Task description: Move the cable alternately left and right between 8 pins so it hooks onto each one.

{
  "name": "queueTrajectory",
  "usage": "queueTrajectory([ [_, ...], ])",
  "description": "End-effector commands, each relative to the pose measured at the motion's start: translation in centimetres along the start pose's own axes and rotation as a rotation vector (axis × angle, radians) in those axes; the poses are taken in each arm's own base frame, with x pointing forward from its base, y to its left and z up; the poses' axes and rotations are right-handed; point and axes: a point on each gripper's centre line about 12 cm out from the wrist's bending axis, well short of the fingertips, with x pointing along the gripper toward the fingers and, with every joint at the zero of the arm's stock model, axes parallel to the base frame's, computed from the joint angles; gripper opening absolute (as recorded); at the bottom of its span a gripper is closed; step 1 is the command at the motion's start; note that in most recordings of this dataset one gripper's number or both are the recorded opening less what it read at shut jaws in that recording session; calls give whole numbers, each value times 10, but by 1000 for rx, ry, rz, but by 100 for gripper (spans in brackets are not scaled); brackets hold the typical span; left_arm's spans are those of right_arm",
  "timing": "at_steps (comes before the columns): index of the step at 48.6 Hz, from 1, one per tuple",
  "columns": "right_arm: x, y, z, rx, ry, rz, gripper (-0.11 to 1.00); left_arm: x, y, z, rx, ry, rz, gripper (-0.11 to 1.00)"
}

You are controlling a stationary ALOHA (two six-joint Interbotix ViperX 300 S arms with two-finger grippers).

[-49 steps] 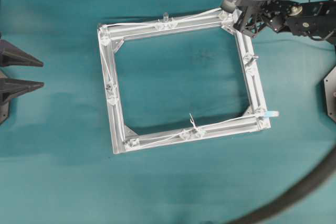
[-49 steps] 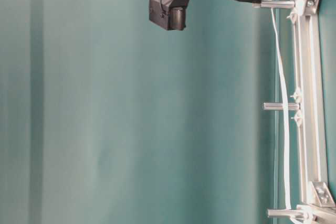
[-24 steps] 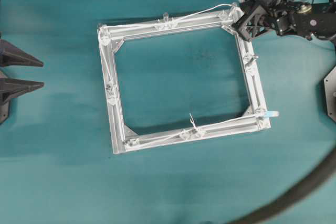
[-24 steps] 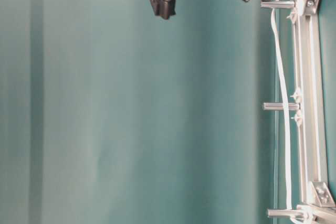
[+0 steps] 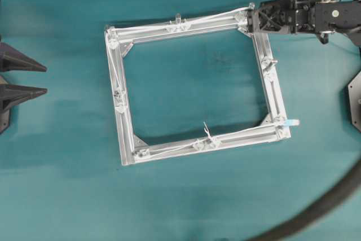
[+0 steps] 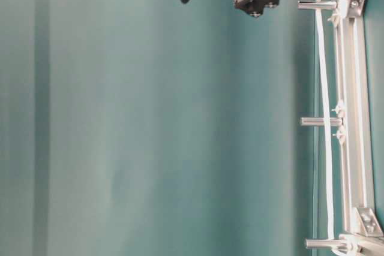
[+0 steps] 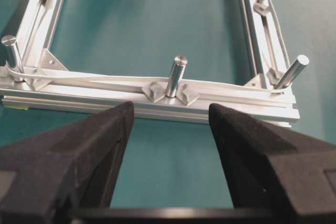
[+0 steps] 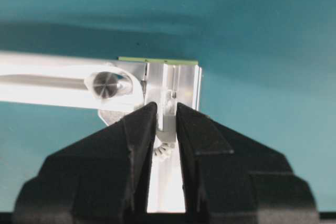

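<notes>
i saw the frame [image 5: 194, 83] lying flat on the teal cloth [image 5: 186, 201]. the cable [image 5: 115, 69] ran along its bars, hooked around the pins [image 7: 176, 75], with a loose end standing up at the near bar. the right gripper [image 5: 255, 20] sat at the far right corner of the frame, its jaws nearly closed with something thin and white between them; i could not tell whether it was the cable. the left gripper [image 7: 169, 124] rested clear of the frame, jaws released wide.
</notes>
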Motion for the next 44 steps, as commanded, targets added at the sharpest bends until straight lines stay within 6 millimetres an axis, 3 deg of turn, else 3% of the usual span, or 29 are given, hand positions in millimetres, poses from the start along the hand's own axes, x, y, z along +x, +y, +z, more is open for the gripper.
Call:
queueTrajectory([
  [1,-8,7,4,74,-5,26,14,0,-1,4,2,-10,-2,64],
  [16,-7,2,-14,322,93,5,14,0,-1,4,2,-10,-2,64],
  [44,-7,-5,-31,325,125,121,14,0,-1,4,2,-10,-2,64],
])
